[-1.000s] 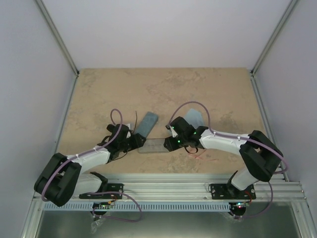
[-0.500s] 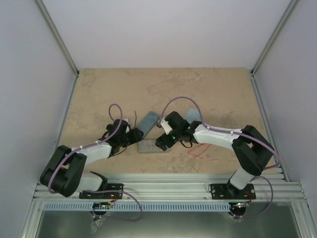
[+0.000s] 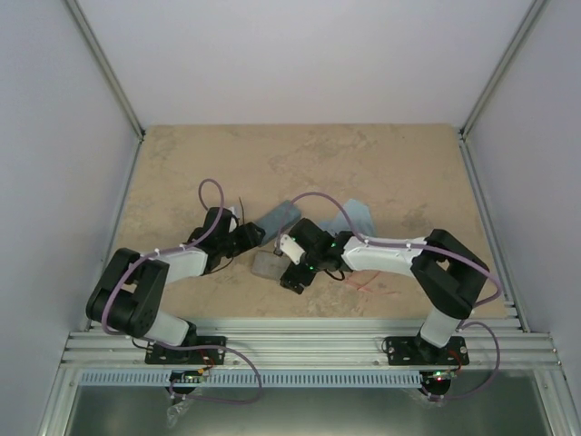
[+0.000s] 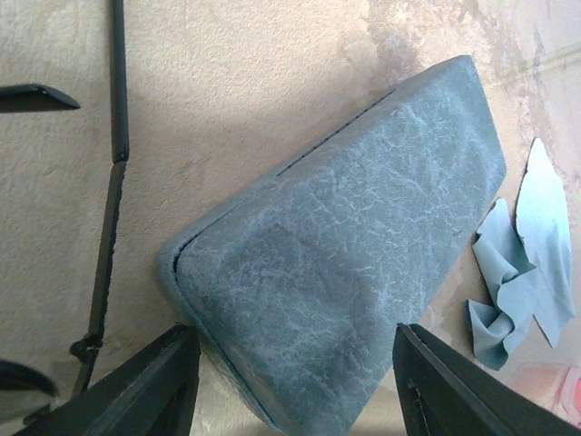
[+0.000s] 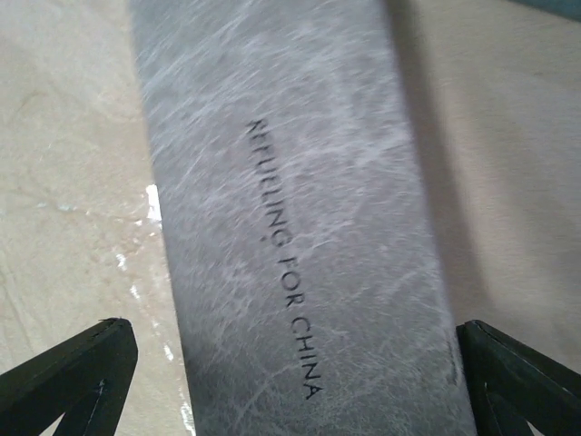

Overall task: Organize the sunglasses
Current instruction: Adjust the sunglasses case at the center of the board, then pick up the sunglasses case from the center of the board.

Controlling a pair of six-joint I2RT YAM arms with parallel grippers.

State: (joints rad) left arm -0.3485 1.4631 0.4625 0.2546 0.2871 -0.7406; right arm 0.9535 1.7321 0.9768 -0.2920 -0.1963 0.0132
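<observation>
Right gripper [image 5: 295, 372] shifted leftward; grey case [image 5: 290, 182] now framed between its wide jaws. Blue case [image 4: 345, 245] framed by wide left gripper [image 4: 295, 368]. Nothing gripped; case grasp expected, sunglasses [image 4: 115, 100] unstowed.

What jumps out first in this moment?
Both grippers crowd the middle of the table, open, each straddling a case: the left gripper around a corner of the blue-grey case, the right gripper over the grey case with printed lettering. Thin arms of the black sunglasses lie beside the blue-grey case, untouched.
</observation>
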